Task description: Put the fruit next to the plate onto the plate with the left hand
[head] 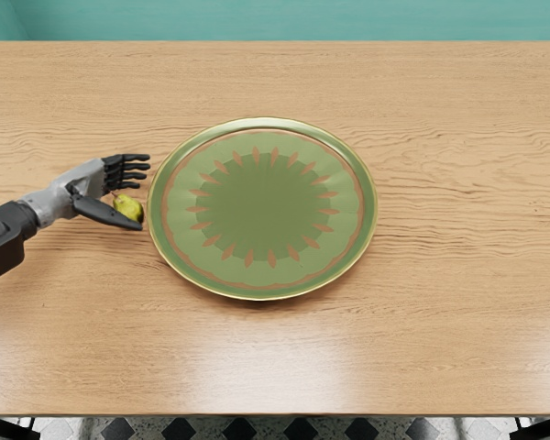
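A small yellow-green pear (128, 208) lies on the table just left of the plate's rim. The green plate (348, 156) with a gold edge and a star pattern sits at the table's middle, nothing on it. My left hand (121, 190) reaches in from the left edge. Its black fingers (128, 171) stretch out just above the pear and its thumb (105, 213) runs below it, so the fruit sits between them. The fingers are spread, not closed on the pear.
The wooden table (440, 321) stretches wide around the plate. A teal wall runs along the far edge. A checkered floor shows below the near edge.
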You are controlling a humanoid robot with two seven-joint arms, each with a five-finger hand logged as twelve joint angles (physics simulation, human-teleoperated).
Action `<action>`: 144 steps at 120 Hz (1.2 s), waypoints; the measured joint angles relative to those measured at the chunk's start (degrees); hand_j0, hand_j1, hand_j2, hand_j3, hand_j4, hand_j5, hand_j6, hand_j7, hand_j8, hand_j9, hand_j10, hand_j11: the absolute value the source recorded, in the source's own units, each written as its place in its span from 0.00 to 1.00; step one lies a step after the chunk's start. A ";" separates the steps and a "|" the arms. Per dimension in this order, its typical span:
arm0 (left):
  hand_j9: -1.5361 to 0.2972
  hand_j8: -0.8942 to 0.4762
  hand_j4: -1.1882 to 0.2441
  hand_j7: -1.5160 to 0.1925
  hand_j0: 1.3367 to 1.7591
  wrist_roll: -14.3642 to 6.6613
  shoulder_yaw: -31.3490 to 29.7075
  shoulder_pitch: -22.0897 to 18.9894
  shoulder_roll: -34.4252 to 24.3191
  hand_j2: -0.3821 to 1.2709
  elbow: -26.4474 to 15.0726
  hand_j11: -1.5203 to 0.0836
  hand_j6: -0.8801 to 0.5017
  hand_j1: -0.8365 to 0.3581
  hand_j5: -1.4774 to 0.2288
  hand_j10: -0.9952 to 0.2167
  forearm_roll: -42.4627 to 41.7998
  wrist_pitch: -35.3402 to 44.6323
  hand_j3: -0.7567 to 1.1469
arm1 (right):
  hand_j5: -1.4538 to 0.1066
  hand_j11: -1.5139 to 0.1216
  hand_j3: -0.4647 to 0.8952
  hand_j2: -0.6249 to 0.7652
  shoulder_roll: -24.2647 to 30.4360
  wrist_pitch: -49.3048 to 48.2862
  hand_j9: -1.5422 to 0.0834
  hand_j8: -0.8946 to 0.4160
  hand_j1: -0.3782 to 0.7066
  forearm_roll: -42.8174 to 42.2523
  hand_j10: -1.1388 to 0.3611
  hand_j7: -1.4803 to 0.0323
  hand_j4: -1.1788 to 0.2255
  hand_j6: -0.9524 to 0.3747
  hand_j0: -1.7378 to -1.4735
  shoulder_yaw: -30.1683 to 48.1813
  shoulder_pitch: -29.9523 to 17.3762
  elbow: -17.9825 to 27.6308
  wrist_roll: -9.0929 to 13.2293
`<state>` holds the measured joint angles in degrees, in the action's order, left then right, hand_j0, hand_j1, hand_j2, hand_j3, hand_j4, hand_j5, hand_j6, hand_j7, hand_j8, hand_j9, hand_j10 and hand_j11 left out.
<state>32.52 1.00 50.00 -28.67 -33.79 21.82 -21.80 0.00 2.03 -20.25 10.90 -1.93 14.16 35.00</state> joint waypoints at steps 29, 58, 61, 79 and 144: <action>0.62 0.42 0.61 0.65 0.76 -0.01 -0.85 0.00 0.01 0.27 -0.02 0.70 0.41 0.69 0.63 0.56 0.15 0.85 0.40 | 0.93 0.93 0.34 0.45 0.00 0.00 0.95 0.68 0.03 -0.02 0.76 0.98 0.84 0.72 0.30 0.00 0.00 0.00 0.00; 0.55 0.35 0.54 0.58 0.76 -0.06 -1.06 0.00 -0.08 0.29 -0.03 0.62 0.33 0.60 0.56 0.48 -0.11 0.81 0.40 | 0.93 0.93 0.34 0.45 0.00 0.00 0.95 0.68 0.03 0.00 0.76 0.98 0.84 0.72 0.30 0.00 -0.01 0.03 0.00; 0.55 0.34 0.53 0.57 0.76 -0.06 -1.07 0.00 -0.08 0.29 -0.03 0.62 0.33 0.59 0.55 0.47 -0.12 0.80 0.40 | 0.93 0.93 0.34 0.45 0.00 0.00 0.95 0.68 0.03 -0.01 0.76 0.98 0.84 0.72 0.30 0.00 -0.01 0.03 0.00; 0.51 0.30 0.49 0.53 0.76 -0.06 -1.26 0.00 -0.07 0.30 -0.01 0.57 0.28 0.55 0.51 0.42 -0.41 0.69 0.40 | 0.93 0.93 0.34 0.45 0.00 0.00 0.95 0.68 0.03 -0.02 0.76 0.98 0.84 0.72 0.30 0.00 0.00 0.02 0.00; 0.39 0.23 0.40 0.40 0.76 -0.10 -1.79 -0.44 -0.25 0.32 -0.01 0.45 0.20 0.41 0.38 0.39 -0.67 0.36 0.40 | 0.93 0.93 0.34 0.45 0.00 0.00 0.95 0.68 0.03 -0.01 0.76 0.98 0.84 0.72 0.30 0.00 -0.01 0.00 0.00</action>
<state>32.42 -0.79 49.56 -28.92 -33.80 21.15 -21.44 0.00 2.02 -20.26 10.90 -1.94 14.16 35.00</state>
